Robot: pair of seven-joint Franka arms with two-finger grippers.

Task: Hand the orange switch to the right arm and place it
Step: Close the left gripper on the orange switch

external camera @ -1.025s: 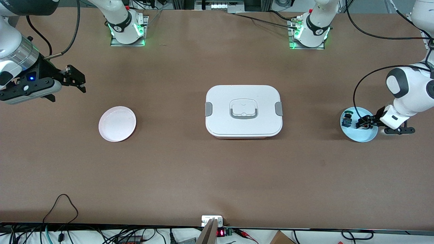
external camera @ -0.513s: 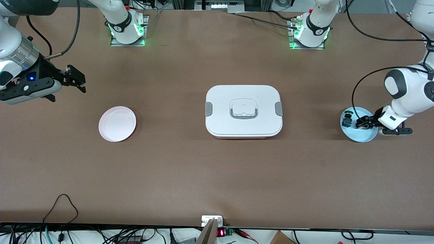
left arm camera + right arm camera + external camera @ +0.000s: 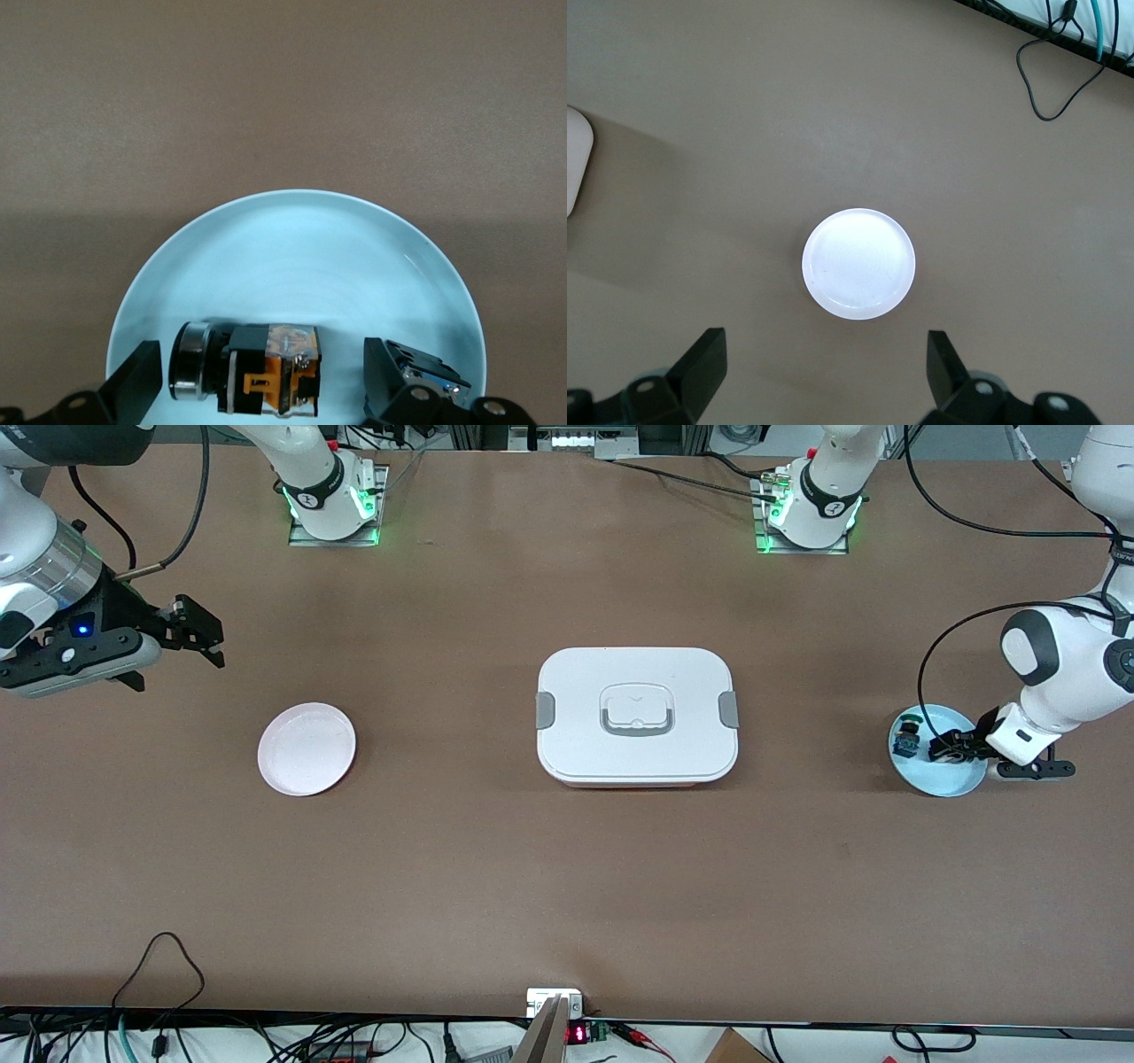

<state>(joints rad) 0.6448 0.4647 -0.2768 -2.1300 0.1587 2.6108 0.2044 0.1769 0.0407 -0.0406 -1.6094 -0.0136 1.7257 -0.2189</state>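
Note:
The orange switch [image 3: 266,365] lies on its side on the light blue plate [image 3: 301,257], black body with orange parts and a silver ring at one end. My left gripper [image 3: 261,382] is down at the plate, open, one finger on each side of the switch with a gap at both. In the front view the left gripper [image 3: 942,748] hides most of the switch on the blue plate [image 3: 957,781]. My right gripper [image 3: 202,633] hangs open and empty over the table at the right arm's end, above the pale pink plate [image 3: 858,263].
A white lidded box [image 3: 636,713] with grey latches stands mid-table. A small blue-and-green part [image 3: 905,736] lies on the blue plate beside the left gripper. The pale pink plate [image 3: 306,748] is empty. Cables run along the table edge nearest the camera [image 3: 159,957].
The left arm's wrist has come down slightly while its gripper stays at the blue plate. The right arm has not moved.

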